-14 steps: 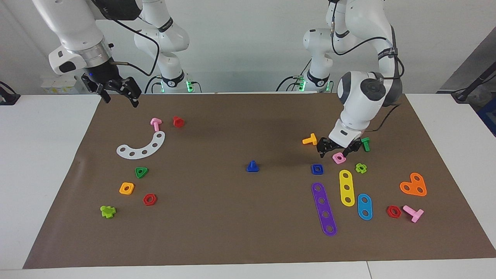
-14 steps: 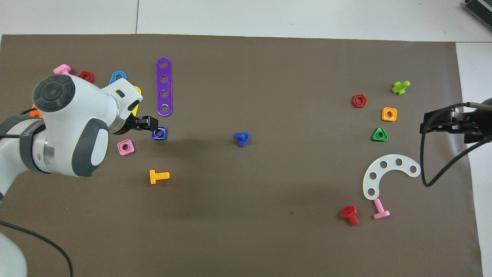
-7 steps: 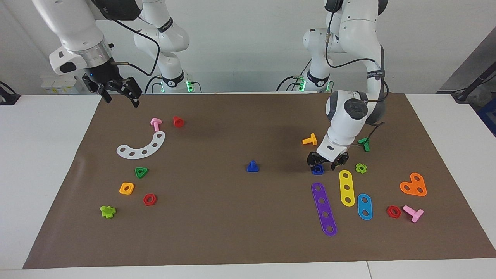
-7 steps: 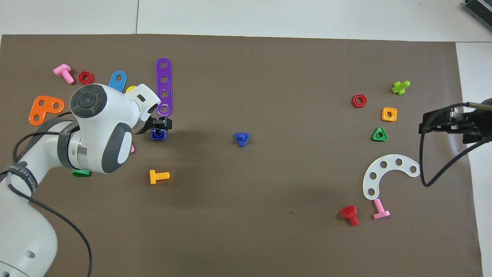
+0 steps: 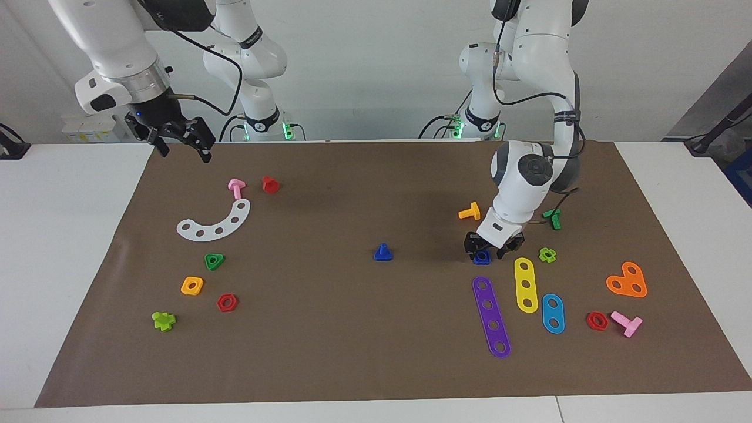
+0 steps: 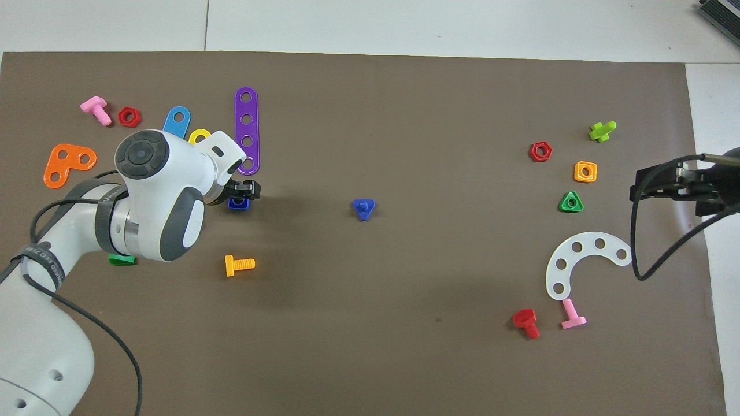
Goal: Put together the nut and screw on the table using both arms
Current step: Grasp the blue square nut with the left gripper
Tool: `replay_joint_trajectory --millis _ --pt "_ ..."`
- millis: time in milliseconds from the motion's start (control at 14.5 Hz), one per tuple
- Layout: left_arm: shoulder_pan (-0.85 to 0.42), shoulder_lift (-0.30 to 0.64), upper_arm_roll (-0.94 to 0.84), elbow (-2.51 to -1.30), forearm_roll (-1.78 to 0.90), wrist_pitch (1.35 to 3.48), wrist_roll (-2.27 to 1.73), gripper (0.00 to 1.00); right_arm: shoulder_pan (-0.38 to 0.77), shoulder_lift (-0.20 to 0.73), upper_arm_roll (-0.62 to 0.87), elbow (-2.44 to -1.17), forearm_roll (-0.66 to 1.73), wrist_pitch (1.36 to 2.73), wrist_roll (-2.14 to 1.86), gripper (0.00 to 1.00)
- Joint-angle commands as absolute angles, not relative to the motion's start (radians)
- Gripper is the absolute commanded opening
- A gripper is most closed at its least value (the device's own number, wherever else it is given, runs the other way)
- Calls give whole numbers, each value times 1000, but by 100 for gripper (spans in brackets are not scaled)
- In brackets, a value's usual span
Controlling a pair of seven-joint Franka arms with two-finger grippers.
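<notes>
The dark-blue square nut [image 5: 482,257] lies on the brown mat [image 5: 352,352] toward the left arm's end; it also shows in the overhead view [image 6: 238,203]. My left gripper [image 5: 487,248] is low over it, open, with a finger on either side of the nut; whether they touch it I cannot tell. The dark-blue screw [image 5: 382,252] stands on its triangular head at the mat's middle, stem up, also in the overhead view [image 6: 363,208]. My right gripper [image 5: 179,141] is open and empty, raised over the mat's edge at the right arm's end, waiting.
A purple strip [image 5: 491,317], yellow strip [image 5: 526,284], lime cross piece [image 5: 547,254], orange bolt [image 5: 470,211] and green bolt [image 5: 553,218] crowd around the nut. A white arc [image 5: 216,222], green triangular nut [image 5: 214,261] and orange nut [image 5: 192,285] lie toward the right arm's end.
My left gripper was already up near the dark-blue nut and came down around it; the arm now hides the pink nut. The right arm has not moved.
</notes>
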State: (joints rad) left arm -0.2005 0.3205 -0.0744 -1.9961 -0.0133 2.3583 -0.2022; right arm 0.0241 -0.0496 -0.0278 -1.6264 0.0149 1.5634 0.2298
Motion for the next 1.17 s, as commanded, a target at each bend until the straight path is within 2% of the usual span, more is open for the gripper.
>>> replay_joint_trajectory --millis 0,690,966,1103 --pt "-219 318 -58 -2022 -17 2388 -213 73 20 -54 -21 -1631 28 1552 227 100" --pt "-232 311 -57 -2029 12 2356 -210 64 20 -57 -21 -1631 28 1555 227 100" --pt "-232 310 -57 -2029 24 2350 -204 56 20 -57 -21 -1631 28 1555 227 100" --pt "-232 311 -57 -2026 32 2347 -204 49 20 -57 -21 -1631 28 1555 227 100"
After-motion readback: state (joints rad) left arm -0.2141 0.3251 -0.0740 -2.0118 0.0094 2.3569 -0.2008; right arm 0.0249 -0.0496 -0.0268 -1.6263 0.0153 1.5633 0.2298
